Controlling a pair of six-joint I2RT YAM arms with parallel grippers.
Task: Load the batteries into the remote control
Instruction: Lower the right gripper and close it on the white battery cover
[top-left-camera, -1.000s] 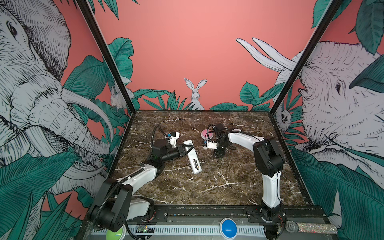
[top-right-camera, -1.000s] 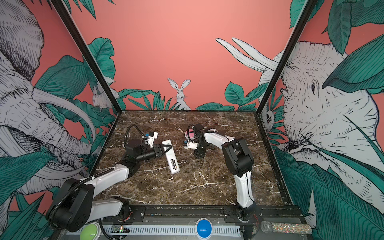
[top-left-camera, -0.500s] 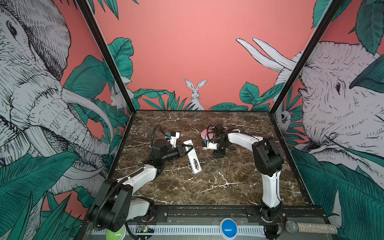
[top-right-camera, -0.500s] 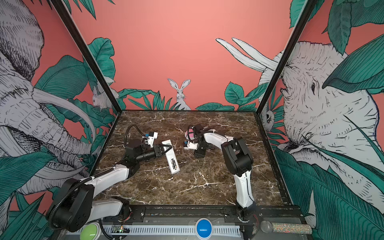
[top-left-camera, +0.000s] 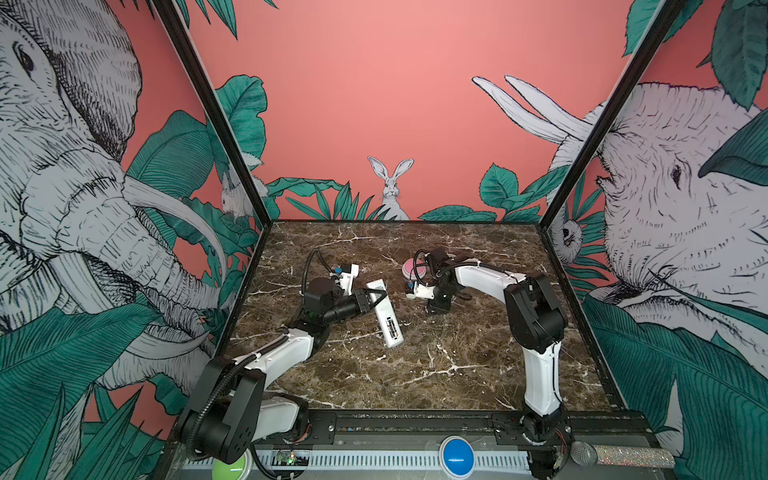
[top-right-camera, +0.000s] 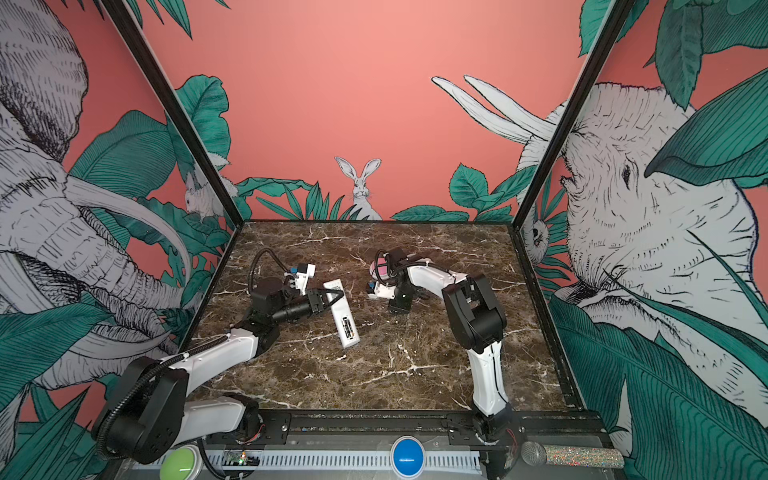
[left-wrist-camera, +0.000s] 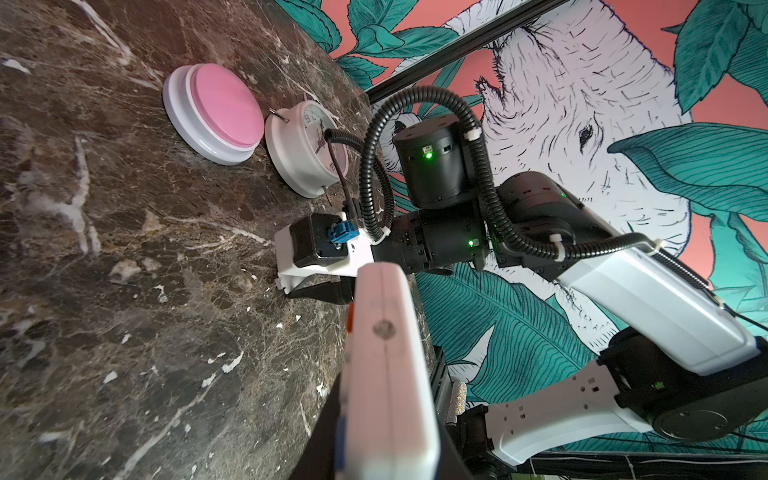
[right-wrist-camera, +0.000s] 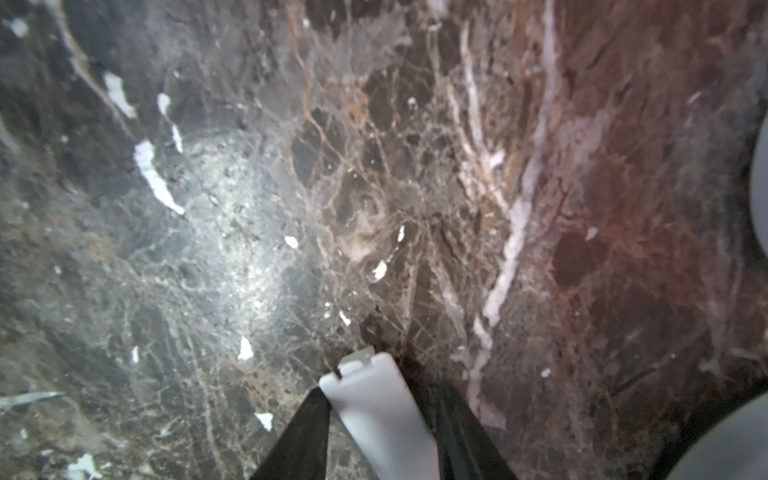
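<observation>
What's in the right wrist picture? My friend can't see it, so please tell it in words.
A small white lid with two little tabs at its tip sits between the black jaws of the right gripper, close over a dark brown marble table with white veins. No batteries show.

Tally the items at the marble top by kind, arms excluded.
remote control: 1
pink dome button: 1
white clock: 1
white cover piece: 1
batteries: dark cells in the remote's recess, too small to count
Total: 4, batteries aside
</observation>
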